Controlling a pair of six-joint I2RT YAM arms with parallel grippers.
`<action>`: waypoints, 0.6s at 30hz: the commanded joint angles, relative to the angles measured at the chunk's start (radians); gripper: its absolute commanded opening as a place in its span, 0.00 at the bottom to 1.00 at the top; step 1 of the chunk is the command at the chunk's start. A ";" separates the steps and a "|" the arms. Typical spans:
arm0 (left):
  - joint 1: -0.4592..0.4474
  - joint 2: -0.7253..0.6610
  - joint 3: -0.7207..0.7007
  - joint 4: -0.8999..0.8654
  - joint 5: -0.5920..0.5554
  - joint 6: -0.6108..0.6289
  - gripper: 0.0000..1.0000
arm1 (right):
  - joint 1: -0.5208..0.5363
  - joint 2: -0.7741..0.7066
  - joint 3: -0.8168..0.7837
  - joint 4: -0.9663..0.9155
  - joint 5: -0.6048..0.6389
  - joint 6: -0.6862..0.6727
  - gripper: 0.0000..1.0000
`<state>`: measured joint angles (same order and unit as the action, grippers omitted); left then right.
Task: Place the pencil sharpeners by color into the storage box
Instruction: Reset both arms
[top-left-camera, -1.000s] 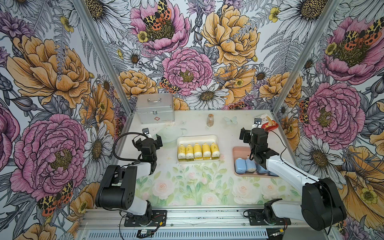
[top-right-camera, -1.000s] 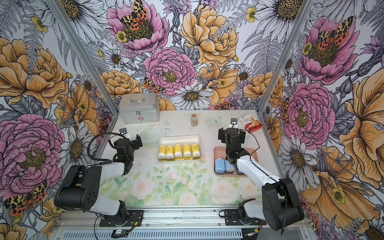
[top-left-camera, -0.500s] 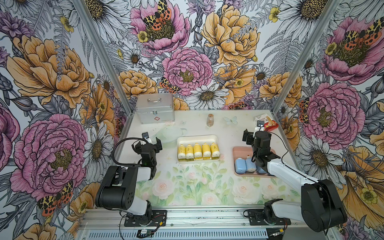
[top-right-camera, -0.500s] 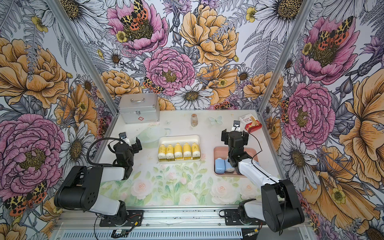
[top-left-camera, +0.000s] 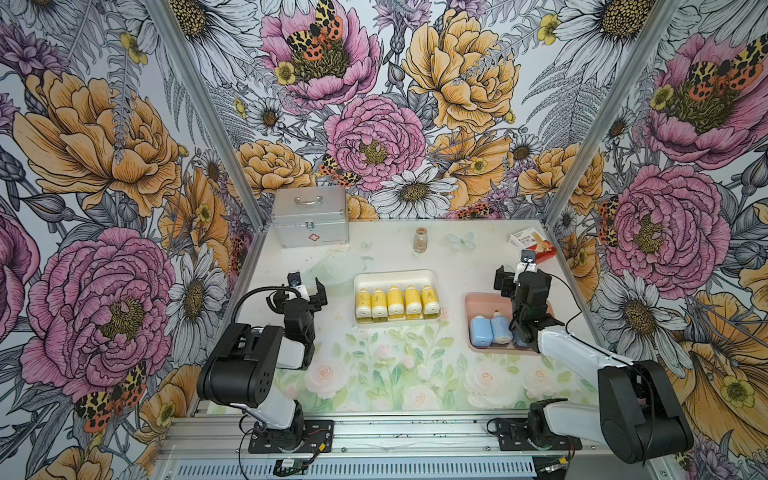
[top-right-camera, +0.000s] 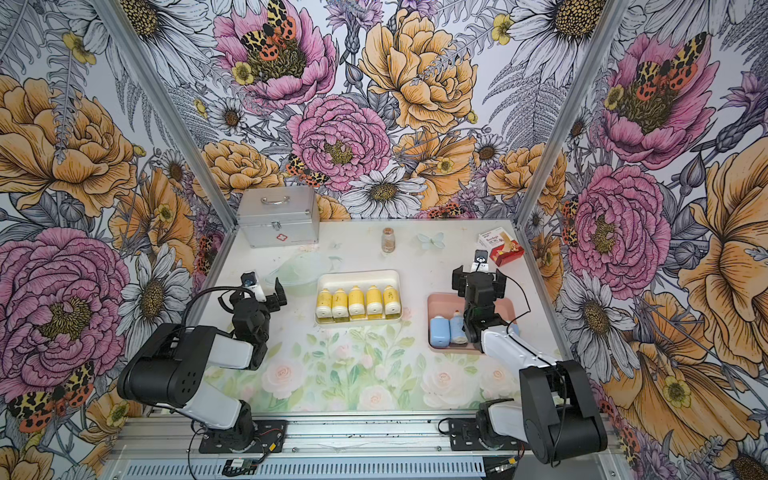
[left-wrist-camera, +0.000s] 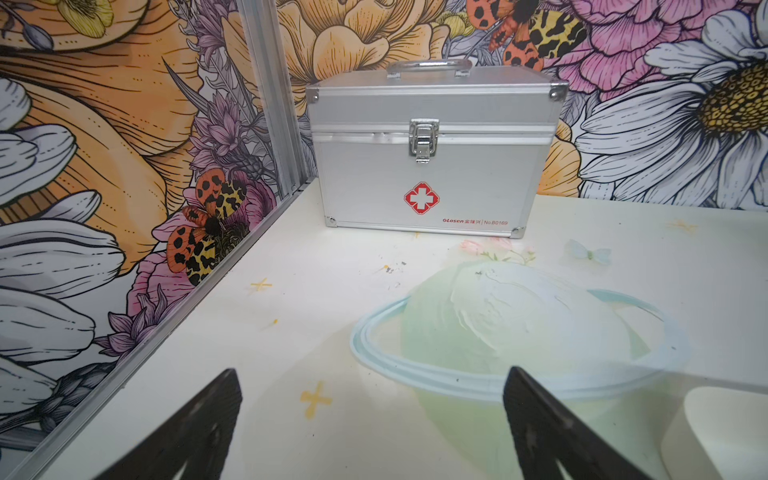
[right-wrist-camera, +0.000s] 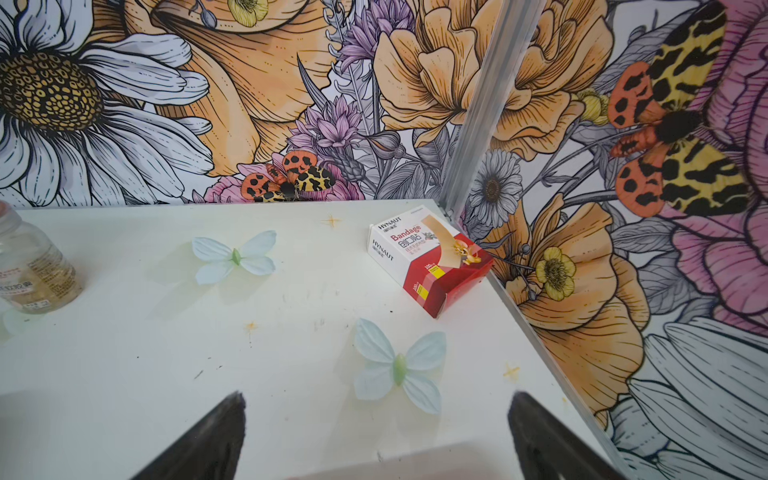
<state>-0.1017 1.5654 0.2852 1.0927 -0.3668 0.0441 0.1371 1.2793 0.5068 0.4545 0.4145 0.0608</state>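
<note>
Tabletop (top-left-camera: 374, 374), white with pale printed flowers; items from left to right:

1. Left hand (top-left-camera: 300, 291): black, jaws spread wide, holding nothing; above bare tabletop near its left edge
2. Silver aluminium case with a red cross (top-left-camera: 313, 218): lid latched; far-left corner, by the back wall
3. Cream rectangular plastic tray (top-left-camera: 395, 275): centre of the tabletop; holds five yellow cylindrical pencil sharpeners with white ends (top-left-camera: 395, 302), lying side by side in one row
4. Small brown glass vial (top-left-camera: 420, 240): upright; behind the cream tray, near the back wall
5. Pink rectangular plastic tray (top-left-camera: 478, 297): right of the cream tray, apart from it; holds light-blue rounded pencil sharpeners (top-left-camera: 480, 331), two plainly seen side by side at its near-left corner, the rest of the tray hidden by the right arm
6. Right hand (top-left-camera: 523, 277): black, jaws spread wide, holding nothing; over the far edge of the pink tray
7. Red-and-white cardboard bandage box (top-left-camera: 534, 245): lying flat; far-right corner
</note>
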 joint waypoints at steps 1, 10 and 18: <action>0.015 -0.012 0.042 -0.049 0.022 0.000 0.99 | -0.009 0.026 -0.044 0.093 -0.003 -0.019 1.00; 0.033 -0.016 0.062 -0.091 0.042 -0.018 0.99 | -0.023 0.098 -0.093 0.235 -0.029 -0.027 1.00; 0.034 -0.016 0.064 -0.095 0.042 -0.020 0.99 | -0.036 0.170 -0.094 0.309 -0.057 -0.037 1.00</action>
<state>-0.0761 1.5646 0.3332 0.9947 -0.3431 0.0326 0.1097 1.4265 0.4156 0.6971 0.3790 0.0349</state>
